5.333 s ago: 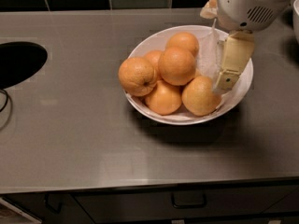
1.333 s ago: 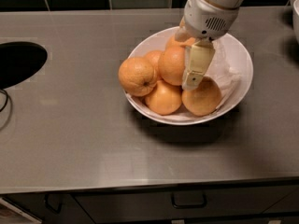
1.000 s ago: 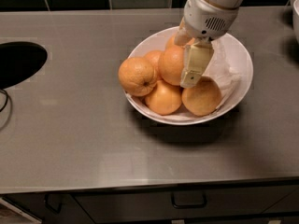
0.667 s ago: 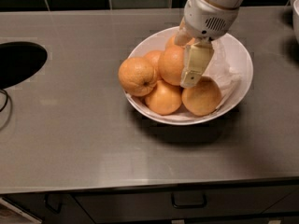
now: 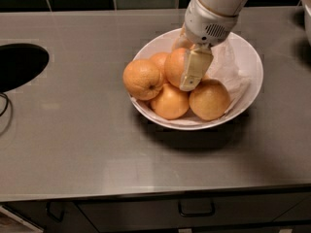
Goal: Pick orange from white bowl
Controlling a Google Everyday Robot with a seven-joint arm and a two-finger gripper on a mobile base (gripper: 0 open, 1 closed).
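Gripper (image 5: 189,75) sits inside white bowl (image 5: 256,64), against the orange (image 5: 173,64); closure indeterminate. Confirm firm grasp, then lift vertically.

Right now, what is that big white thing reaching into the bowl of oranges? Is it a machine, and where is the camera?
Yes, it is a machine: a robot arm. At its end is a gripper, which is its hand for pinching things. There is only one picture, taken from above and in front, looking down on a grey counter. On the counter sits a white bowl, lined with thin paper and holding a pile of oranges. The gripper is down inside the bowl, right up against the orange in the middle of the pile, the one it is meant to pick. I cannot tell whether it has hold of it. On the left is a dark round hole in the counter, and drawers are below.
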